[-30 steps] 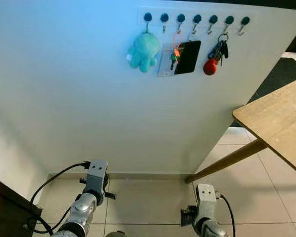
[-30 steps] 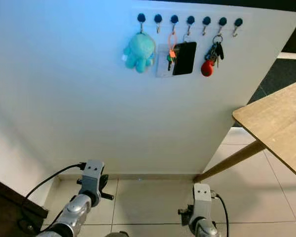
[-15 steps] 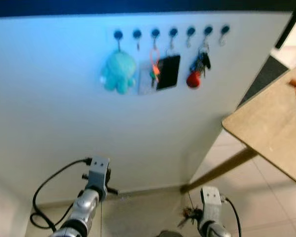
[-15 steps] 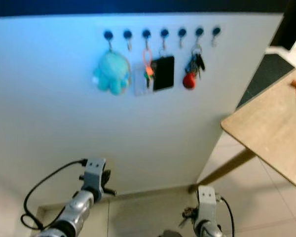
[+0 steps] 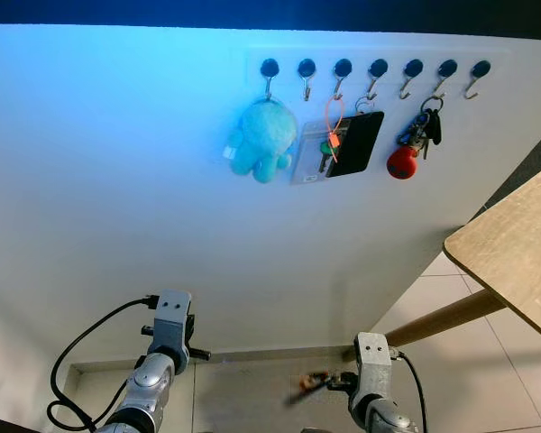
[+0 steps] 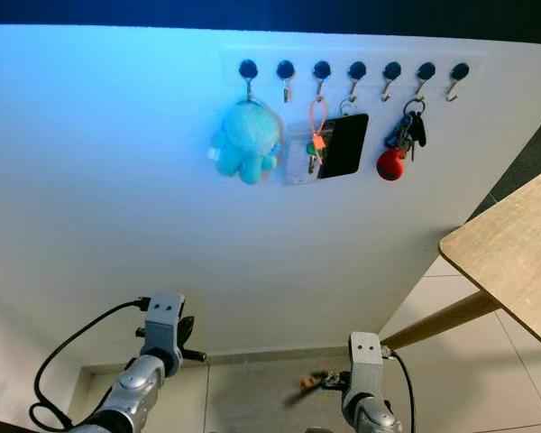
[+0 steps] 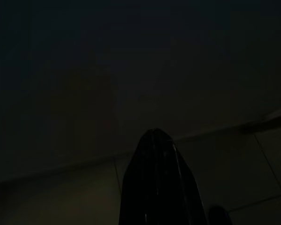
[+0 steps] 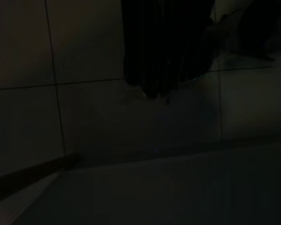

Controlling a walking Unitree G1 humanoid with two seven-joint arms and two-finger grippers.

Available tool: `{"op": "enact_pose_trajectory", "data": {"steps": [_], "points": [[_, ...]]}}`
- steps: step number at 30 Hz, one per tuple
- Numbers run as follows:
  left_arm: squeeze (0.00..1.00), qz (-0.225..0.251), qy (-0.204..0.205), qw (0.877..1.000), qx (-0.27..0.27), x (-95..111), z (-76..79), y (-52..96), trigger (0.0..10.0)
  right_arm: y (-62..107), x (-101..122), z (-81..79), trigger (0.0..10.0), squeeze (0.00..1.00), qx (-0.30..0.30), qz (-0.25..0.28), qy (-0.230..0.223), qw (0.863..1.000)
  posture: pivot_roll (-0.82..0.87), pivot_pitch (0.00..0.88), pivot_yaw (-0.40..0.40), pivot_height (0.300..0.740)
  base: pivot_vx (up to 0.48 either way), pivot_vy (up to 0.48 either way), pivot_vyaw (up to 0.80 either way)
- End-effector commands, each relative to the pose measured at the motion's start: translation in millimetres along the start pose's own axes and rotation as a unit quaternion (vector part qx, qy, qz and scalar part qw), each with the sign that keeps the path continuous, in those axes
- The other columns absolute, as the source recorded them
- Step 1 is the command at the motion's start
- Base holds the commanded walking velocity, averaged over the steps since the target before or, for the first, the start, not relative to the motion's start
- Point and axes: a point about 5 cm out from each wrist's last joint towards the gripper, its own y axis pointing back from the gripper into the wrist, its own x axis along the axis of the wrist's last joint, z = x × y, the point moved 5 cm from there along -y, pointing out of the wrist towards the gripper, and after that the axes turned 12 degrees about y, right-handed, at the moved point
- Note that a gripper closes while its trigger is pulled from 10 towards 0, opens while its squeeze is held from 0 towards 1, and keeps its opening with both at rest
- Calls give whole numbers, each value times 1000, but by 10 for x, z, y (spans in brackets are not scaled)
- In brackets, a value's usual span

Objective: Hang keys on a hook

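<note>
A row of black-knobbed hooks (image 5: 377,69) runs along the top of a white wall panel (image 5: 144,180). One hook carries a bunch of keys with a red ball (image 5: 413,137). The hooks either side of that bunch, such as the far-right hook (image 5: 476,76), are bare. Both arms hang low near the floor. My right gripper (image 8: 157,91) looks shut, with small bits dangling at its tip. A blurred orange-brown thing, apparently the keys (image 5: 314,382), shows beside the right wrist (image 5: 371,361). My left gripper (image 7: 153,136) is shut and holds nothing.
A teal plush toy (image 5: 263,140), some keys on an orange loop (image 5: 316,153) and a black wallet (image 5: 356,142) hang on other hooks. A wooden table (image 5: 514,262) juts in at the right, with its slanted leg (image 5: 451,316) reaching the tiled floor (image 5: 252,388).
The camera has swung, so the wall, hooks and table sit further right than half a second ago. The orange-brown thing by the right wrist has swung out to the left.
</note>
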Motion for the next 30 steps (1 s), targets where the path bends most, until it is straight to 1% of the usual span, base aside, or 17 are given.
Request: {"op": "enact_pose_trajectory", "data": {"steps": [1, 6, 10, 12, 13, 17, 18, 19, 21, 23, 24, 26, 27, 29, 30], "points": [[0, -6, -2, 1000, 7, -36, -58, 27, 10000, 19, -74, 10, 10000, 0, 0, -11, -3, 1000, 65, 49, -39, 740, 0, 0, 0], [0, -5, 4, 1000, 8, -37, -62, 28, 10000, 18, -69, 7, 10000, 0, 0, -10, -2, 1000, 66, 49, -37, 740, 0, 0, 0], [0, -4, -4, 1000, 3, -30, -45, 26, 10000, 15, -27, 33, 10000, 0, -4, 0, 8, 1000, 69, 47, -36, 740, 0, 0, 0], [0, -2, -2, 1000, -1, -29, -28, 26, 10000, 4, 85, 49, 10000, 0, -5, 25, 16, 1000, 66, 48, -35, 740, 0, 0, 0], [0, -2, -2, 1000, -1, -29, -28, 26, 10000, 4, 85, 49, 10000, 0, -5, 25, 16, 1000, 66, 48, -35, 740, 0, 0, 0], [0, 3, -4, 1000, -18, -14, 30, 26, 10000, -2, 326, 49, 10000, 0, 3, 82, 24, 996, 59, 51, -31, 740, 0, 0, 0], [0, 3, -4, 1000, -18, -14, 30, 26, 10000, -2, 326, 49, 10000, 0, 3, 82, 24, 996, 59, 51, -31, 740, 0, 0, 0], [0, 6, -6, 1000, -24, -7, 49, 25, 10000, 0, 371, 47, 10000, 0, 6, 93, 26, 995, 59, 51, -31, 740, 0, 0, 0], [0, 13, -20, 999, -34, 30, 84, 21, 10000, 16, 453, 27, 10000, 0, 16, 117, 35, 992, 60, 53, -34, 740, 0, 0, 0], [0, 18, -30, 998, -43, 53, 108, 20, 10000, 30, 493, 13, 10000, 0, 23, 131, 40, 990, 60, 53, -34, 740, 0, 0, 0], [0, 20, -45, 998, -46, 63, 117, 20, 10000, 41, 517, 8, 10000, 0, 25, 139, 42, 989, 60, 53, -34, 740, 0, 0, 0], [0, 24, -68, 996, -50, 79, 134, 22, 10000, 59, 559, 3, 10000, 0, 29, 153, 44, 987, 60, 53, -34, 740, 0, -446, 0], [0, 24, -71, 996, -50, 80, 136, 22, 10000, 73, 604, 5, 10000, 0, 30, 166, 45, 985, 60, 55, -33, 740, 0, -480, 0], [0, 24, -70, 996, -50, 79, 137, 22, 10000, 83, 635, 7, 10000, 0, 31, 174, 45, 983, 60, 55, -33, 740, 0, -480, 0], [0, 25, -57, 997, -47, 80, 132, 23, 10000, 97, 680, 8, 10000, 0, 32, 185, 45, 981, 58, 53, -33, 740, 0, -480, 0]]}}
